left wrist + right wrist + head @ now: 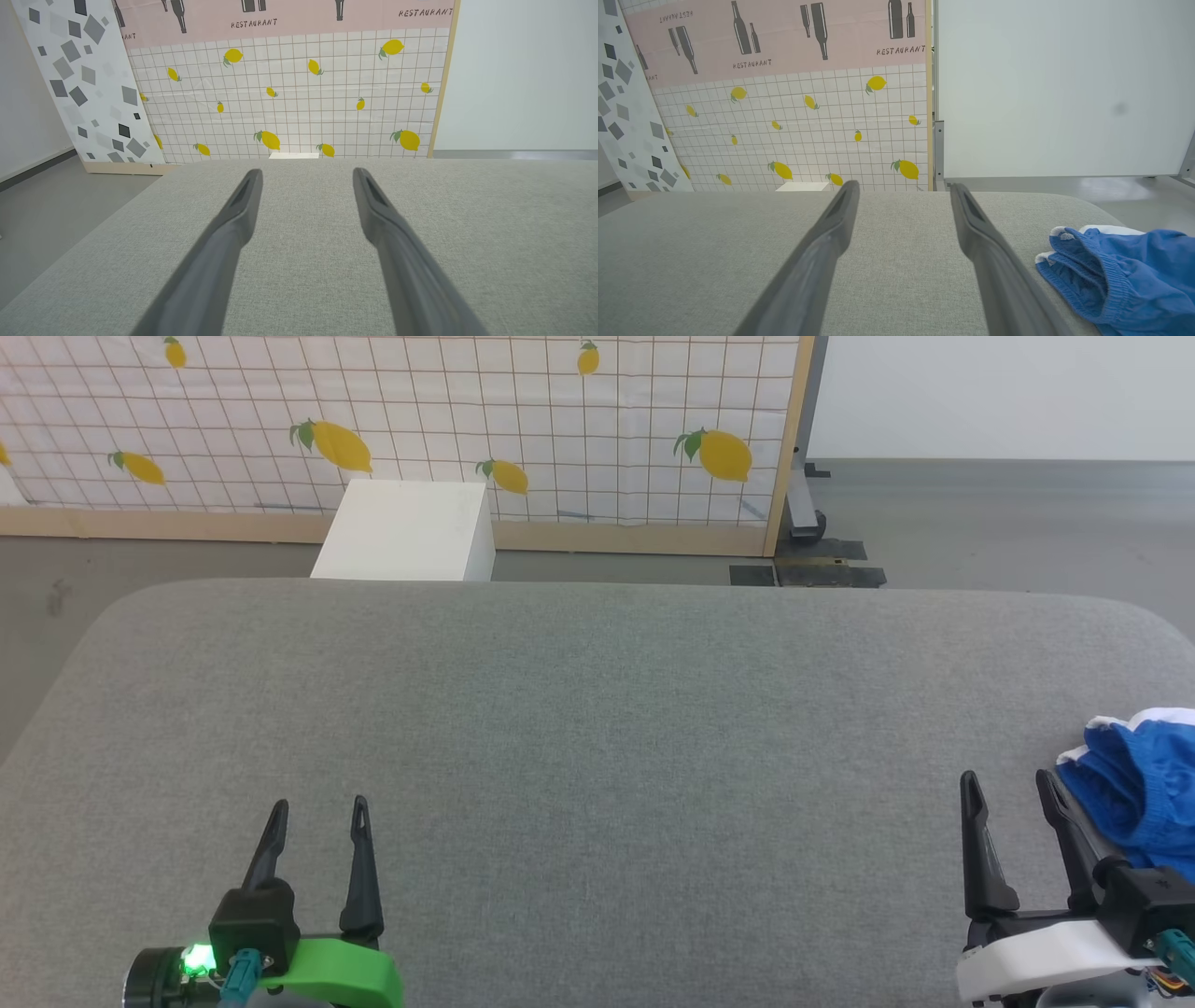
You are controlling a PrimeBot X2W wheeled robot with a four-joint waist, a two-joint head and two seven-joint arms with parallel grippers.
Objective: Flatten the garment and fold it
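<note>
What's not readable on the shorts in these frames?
- Shorts: the head view's right edge cuts them off; full size and shape unknown.
- Right wrist view: they run off the right and bottom edges; their own folds hide the rest.
- Head view: the right gripper finger overlaps the cloth; contact unclear.

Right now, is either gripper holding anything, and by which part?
Nothing is held. Left gripper and right gripper both have jaws open and empty; the garment lies loose beside the right one.

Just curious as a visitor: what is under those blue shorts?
The blue shorts lie crumpled on the grey fabric-covered table. Their folds hide anything that might sit beneath them, and part of them runs out of view.
</note>
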